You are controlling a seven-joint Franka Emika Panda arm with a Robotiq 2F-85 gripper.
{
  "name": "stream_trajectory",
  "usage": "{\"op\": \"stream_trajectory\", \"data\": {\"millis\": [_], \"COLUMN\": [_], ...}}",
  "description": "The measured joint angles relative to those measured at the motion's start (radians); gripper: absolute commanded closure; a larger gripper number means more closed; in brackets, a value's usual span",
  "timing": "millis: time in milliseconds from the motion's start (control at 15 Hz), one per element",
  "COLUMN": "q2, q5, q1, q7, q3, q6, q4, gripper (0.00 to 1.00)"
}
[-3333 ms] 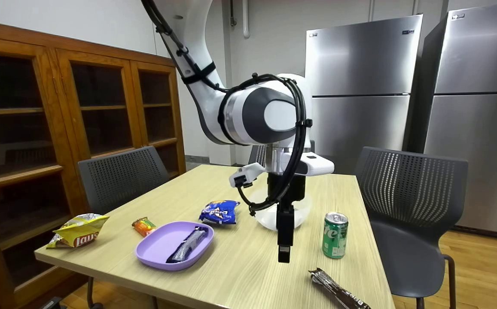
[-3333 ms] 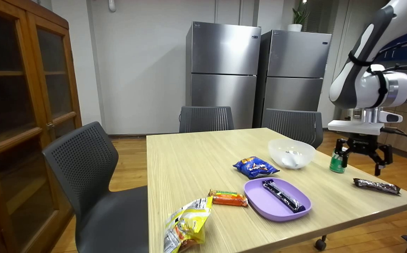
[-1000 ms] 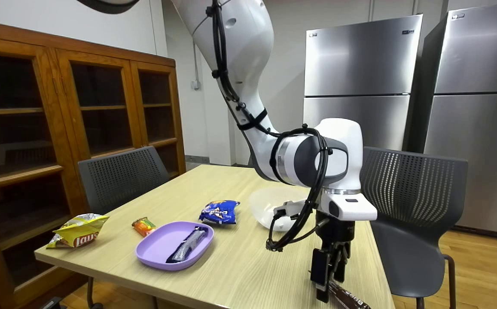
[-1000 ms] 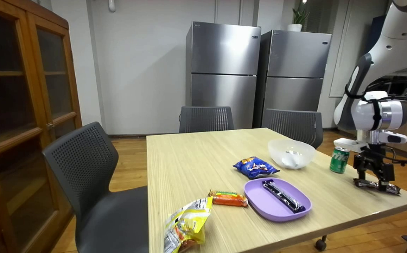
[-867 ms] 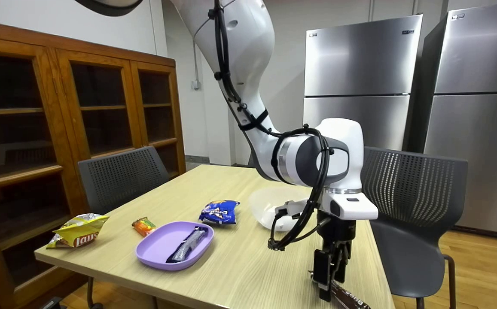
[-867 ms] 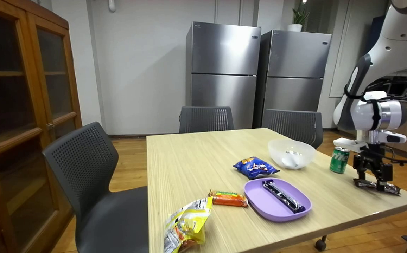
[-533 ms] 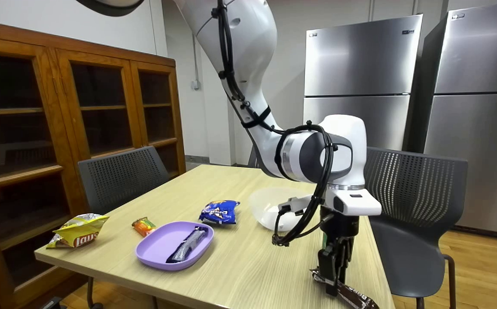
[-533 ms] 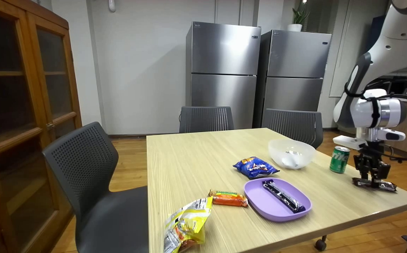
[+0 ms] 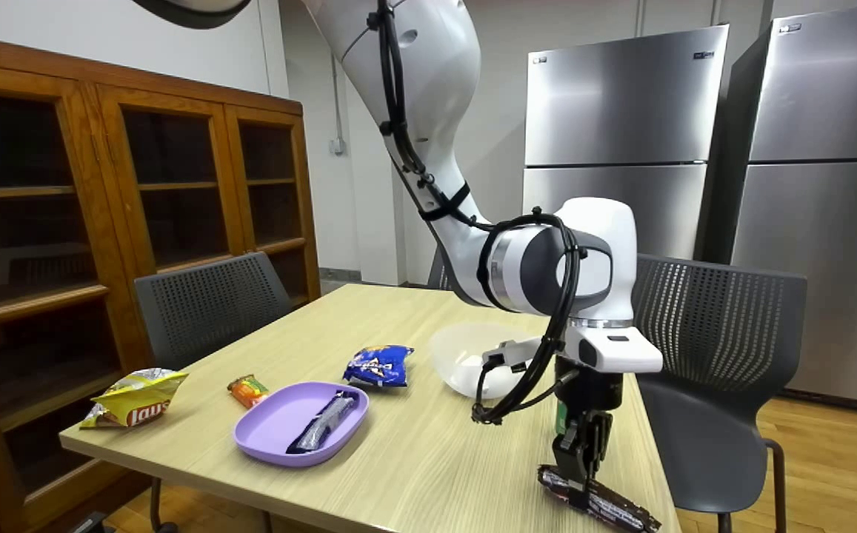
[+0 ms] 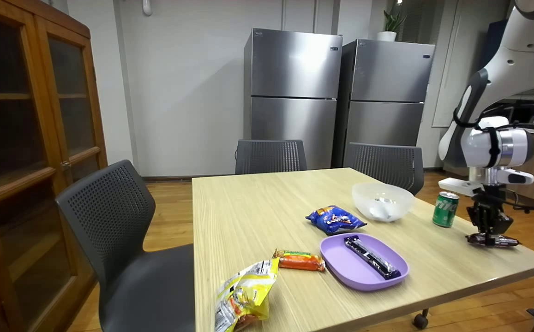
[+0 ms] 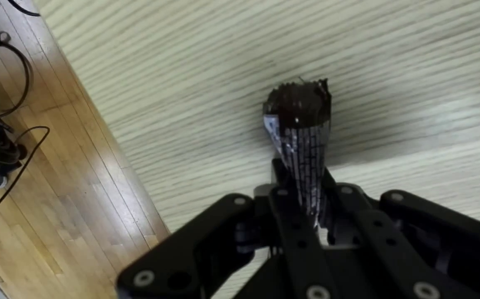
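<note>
A dark brown, shiny wrapped bar (image 11: 298,124) with a fine-print pattern lies between the fingers of my gripper (image 11: 304,174) in the wrist view. Both fingers press against its sides, near its middle, and its near part is hidden by them. In both exterior views the gripper (image 9: 580,488) points straight down over the table's near right area, with the bar (image 9: 621,507) sticking out on either side. Whether the bar (image 10: 502,241) still touches the tabletop cannot be told. A green can (image 10: 445,210) stands close by, behind the gripper.
A purple tray (image 9: 269,422) carries another dark wrapped bar (image 9: 324,422). Around it lie a blue snack bag (image 9: 378,366), an orange packet (image 10: 300,260) and a yellow chip bag (image 10: 248,295). A translucent bowl (image 10: 361,203) stands further back. The table's edge runs near the gripper.
Over the last second the gripper's jaws have come together on the brown bar. The bar has turned and shifted slightly with them. Earlier, the open gripper came down to it from above the table.
</note>
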State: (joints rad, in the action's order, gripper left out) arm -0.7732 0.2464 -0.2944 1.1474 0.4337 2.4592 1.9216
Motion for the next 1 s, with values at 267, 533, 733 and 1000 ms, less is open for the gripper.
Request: {"op": "stream_trajectory", "data": {"millis": [267, 533, 733, 1000], "q2": [0.025, 0.089, 0.157, 0.255], "q5": [-0.031, -0.082, -0.135, -0.210], "q1": [0.001, 0.011, 0.033, 0.073], "q7": [-0.013, -0.053, -0.087, -0.119], "q3": [0.012, 0.014, 0.020, 0.027], "q6": [-0.003, -0.001, 0.009, 0.037], "q4": [0.018, 0.068, 0.131, 0.227], "gripper": [0.96, 0.96, 0.96, 0.96]}}
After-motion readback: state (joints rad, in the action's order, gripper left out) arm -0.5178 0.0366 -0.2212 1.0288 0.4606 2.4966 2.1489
